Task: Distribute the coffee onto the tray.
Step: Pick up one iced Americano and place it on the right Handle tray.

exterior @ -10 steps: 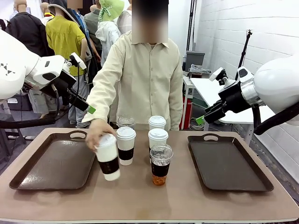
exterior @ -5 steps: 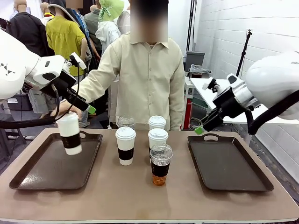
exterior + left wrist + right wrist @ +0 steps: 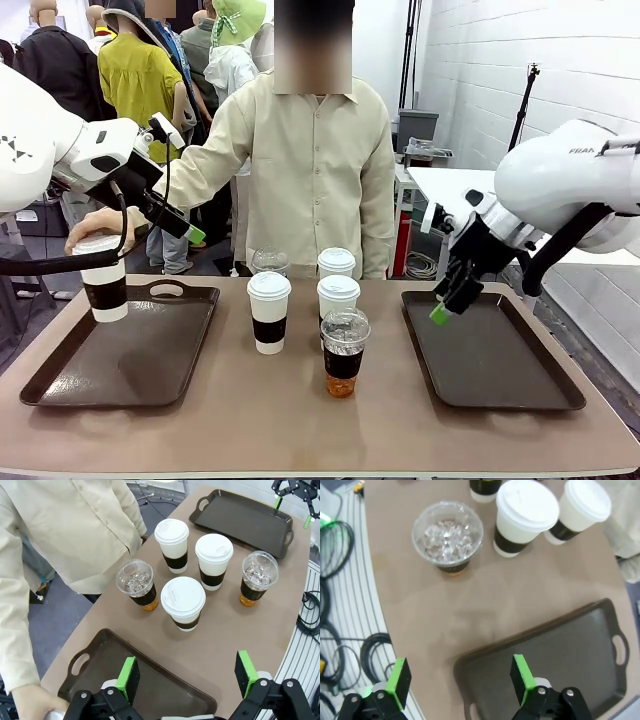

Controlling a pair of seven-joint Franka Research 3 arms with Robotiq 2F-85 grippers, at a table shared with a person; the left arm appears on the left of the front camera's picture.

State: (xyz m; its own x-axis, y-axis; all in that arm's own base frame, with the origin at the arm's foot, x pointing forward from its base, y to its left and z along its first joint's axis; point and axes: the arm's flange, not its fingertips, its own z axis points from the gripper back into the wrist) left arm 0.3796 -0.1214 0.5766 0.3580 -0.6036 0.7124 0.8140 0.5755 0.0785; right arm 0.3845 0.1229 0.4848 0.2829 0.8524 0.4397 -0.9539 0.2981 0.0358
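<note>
Now one white sleeved cup (image 3: 104, 285) is out of the cluster. A second ago the person's hand (image 3: 97, 222) was lifting it from the middle of the tabletop (image 3: 300, 430); it now hangs by its lid over the far outer corner of the left tray (image 3: 70, 375), below your left jaws and outboard of them. You cannot tell whether its base has touched down. That looks like the first cup dealt out, with five left standing between your two sets of jaws: three white cups (image 3: 269, 312) and two clear iced cups (image 3: 344, 352). Your left jaws have not moved and stand released, with nothing between the pads. Your right jaws have swung down a little but are still well above the inner edge of the right tray (image 3: 500, 365), also released and empty, so you seem set to reach inward for a cup. The front view hides most of the far clear cup (image 3: 135, 584) behind a white one, while the left wrist view lays all five out ahead of the jaws, well apart from them. The right wrist view puts the near clear cup (image 3: 448, 539) and two white cups beyond the jaws, with the tray corner directly beneath.
</note>
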